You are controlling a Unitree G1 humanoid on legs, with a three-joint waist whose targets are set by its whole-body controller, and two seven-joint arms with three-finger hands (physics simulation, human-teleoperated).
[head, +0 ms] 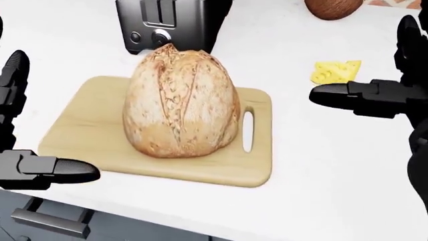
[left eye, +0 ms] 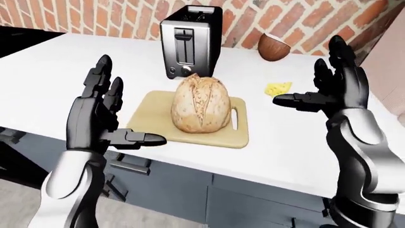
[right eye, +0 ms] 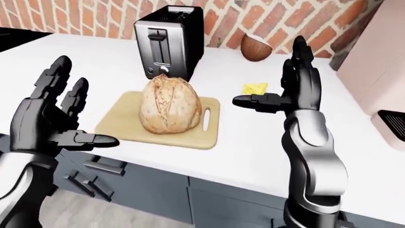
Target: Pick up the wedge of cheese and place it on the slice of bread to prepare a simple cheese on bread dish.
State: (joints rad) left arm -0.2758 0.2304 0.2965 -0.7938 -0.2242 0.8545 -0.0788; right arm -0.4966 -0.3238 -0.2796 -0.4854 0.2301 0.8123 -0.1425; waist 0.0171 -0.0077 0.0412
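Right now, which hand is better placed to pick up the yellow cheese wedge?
Right. The open right hand hovers beside the yellow cheese wedge; the open left hand is across the wooden cutting board.
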